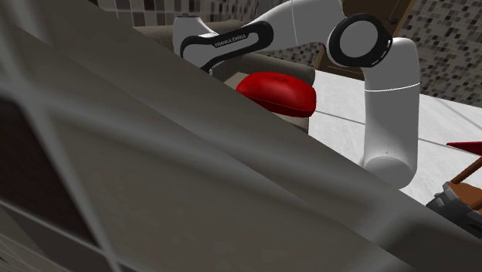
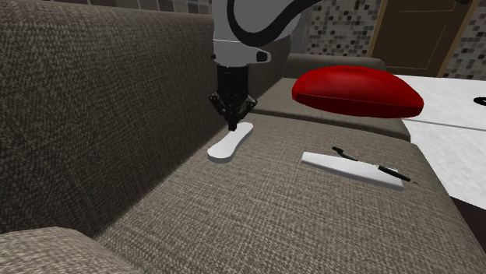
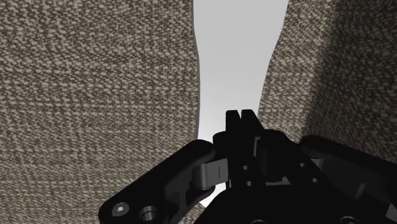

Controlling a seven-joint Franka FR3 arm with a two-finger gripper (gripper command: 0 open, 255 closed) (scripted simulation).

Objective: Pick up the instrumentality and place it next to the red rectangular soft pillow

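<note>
The instrumentality is a plain white, elongated flat object (image 2: 227, 145) lying on the brown fabric sofa seat (image 2: 257, 206), close to the backrest. My black gripper (image 2: 232, 123) points straight down at its far end, the tips at or just above its surface. In the wrist view the two fingers meet, the gripper (image 3: 242, 116) shut with nothing between them, and the white object (image 3: 238, 51) stretches away beneath. The red pillow (image 2: 357, 90) rests at the sofa's far end, to the second exterior view's right of the gripper; it also shows beyond the arm (image 1: 278, 93).
A flat white sheet (image 2: 343, 166) with a black pen (image 2: 372, 166) across it lies on the seat to the second exterior view's right of the object, nearer the camera than the pillow. A blurred, close-up tiled surface blocks much of the shoulder view. A white surface (image 2: 448, 124) lies beyond the sofa.
</note>
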